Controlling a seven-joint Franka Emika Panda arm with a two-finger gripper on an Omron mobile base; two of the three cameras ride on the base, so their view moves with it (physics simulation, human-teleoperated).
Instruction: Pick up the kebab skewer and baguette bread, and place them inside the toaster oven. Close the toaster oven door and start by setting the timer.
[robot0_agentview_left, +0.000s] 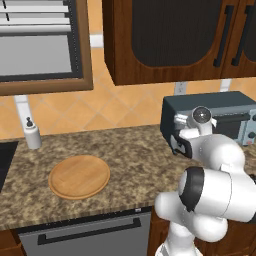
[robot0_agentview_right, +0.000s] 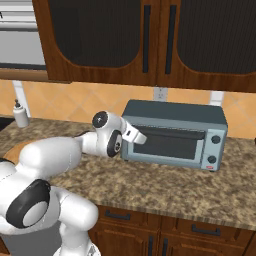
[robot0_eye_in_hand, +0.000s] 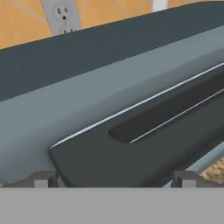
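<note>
Two fingertips (robot0_eye_in_hand: 42, 180) of the gripper (robot0_eye_in_hand: 113, 180) stand well apart and hold nothing, pressed up close to the upper left front of the toaster oven (robot0_agentview_right: 175, 134). I judge they are spread like this because the hand is working the door (robot0_agentview_right: 169, 143), not carrying food.

On the near counter (robot0_agentview_right: 165, 190) there is only speckled stone, and off to the left lies a round wooden board (robot0_agentview_left: 79, 176) with nothing on it. Neither the skewer nor the baguette lies anywhere on the counter, which suggests, as a guess, that both already sit inside the oven (the dark glass gives no look at the rack).

Farther back, the door stands upright and shut or nearly so against the oven front, its bar handle (robot0_eye_in_hand: 173, 114) running along the top edge, just ahead of the hand. The knobs (robot0_agentview_right: 216, 139) sit on the right side of the oven front, well apart from the gripper, so the timer step seems to call for a shift to the right.

Farthest away are the tiled wall with its outlet (robot0_eye_in_hand: 62, 15), a soap dispenser (robot0_agentview_left: 32, 132) far left, and dark cabinets (robot0_agentview_right: 150, 40) above.
</note>
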